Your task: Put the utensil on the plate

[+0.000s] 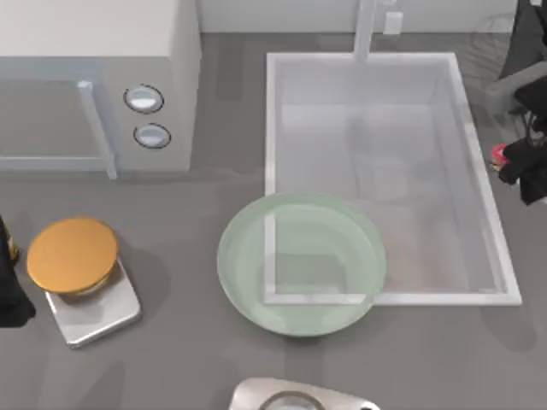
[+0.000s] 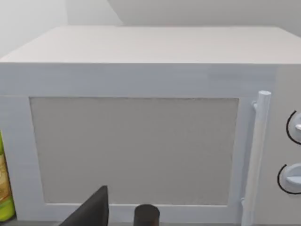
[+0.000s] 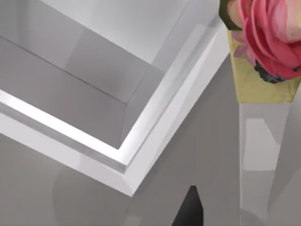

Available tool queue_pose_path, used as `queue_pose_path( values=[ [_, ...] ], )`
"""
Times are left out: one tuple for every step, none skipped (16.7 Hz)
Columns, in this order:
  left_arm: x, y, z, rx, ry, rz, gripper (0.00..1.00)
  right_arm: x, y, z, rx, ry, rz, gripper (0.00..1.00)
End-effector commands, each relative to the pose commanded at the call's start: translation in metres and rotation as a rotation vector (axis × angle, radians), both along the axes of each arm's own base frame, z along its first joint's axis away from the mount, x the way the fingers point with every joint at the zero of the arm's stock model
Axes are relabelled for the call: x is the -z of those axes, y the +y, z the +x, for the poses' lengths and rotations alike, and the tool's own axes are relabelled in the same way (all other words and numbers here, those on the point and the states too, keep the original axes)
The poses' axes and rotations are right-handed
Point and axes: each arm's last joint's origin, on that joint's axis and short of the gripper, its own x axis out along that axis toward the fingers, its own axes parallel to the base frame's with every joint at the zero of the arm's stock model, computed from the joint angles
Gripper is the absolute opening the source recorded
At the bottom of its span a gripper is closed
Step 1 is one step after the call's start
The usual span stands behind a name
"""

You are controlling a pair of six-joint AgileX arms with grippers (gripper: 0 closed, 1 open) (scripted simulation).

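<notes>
Plate bare, overlapping sink corner. My right gripper beyond sink's right rim; grip state unclear. Delivery left.

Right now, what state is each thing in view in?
microwave: door shut.
plate: flat, nothing on it, lying over a corner of the sink.
sink: basin holds nothing.
orange disc: resting on the silver base.
right gripper: at the table's right edge beside the sink, away from the plate.
left arm: parked at the table's left edge.
</notes>
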Motion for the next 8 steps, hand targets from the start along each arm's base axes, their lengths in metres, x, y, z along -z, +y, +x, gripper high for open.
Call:
queue_pose_path(
  values=[
    [0.000,0.000,0.000,0.000,0.000,0.000,1.00,0.001,0.014,0.002,0.056,0.005,-0.002,0.00],
    [0.000,0.000,0.000,0.000,0.000,0.000,1.00,0.003,0.029,0.004,0.121,0.010,-0.005,0.00],
    [0.000,0.000,0.000,0.000,0.000,0.000,1.00,0.005,0.044,0.006,0.195,0.017,-0.009,0.00],
    [0.000,0.000,0.000,0.000,0.000,0.000,1.00,0.007,0.060,0.006,0.276,0.024,-0.013,0.00],
    [0.000,0.000,0.000,0.000,0.000,0.000,1.00,0.010,0.075,0.006,0.364,0.032,-0.019,0.00],
    [0.000,0.000,0.000,0.000,0.000,0.000,1.00,0.013,0.091,0.005,0.458,0.039,-0.027,0.00],
    [0.000,0.000,0.000,0.000,0.000,0.000,1.00,0.016,0.106,0.003,0.555,0.045,-0.035,0.00],
    [0.000,0.000,0.000,0.000,0.000,0.000,1.00,0.019,0.120,0.001,0.654,0.050,-0.045,0.00]
  ],
)
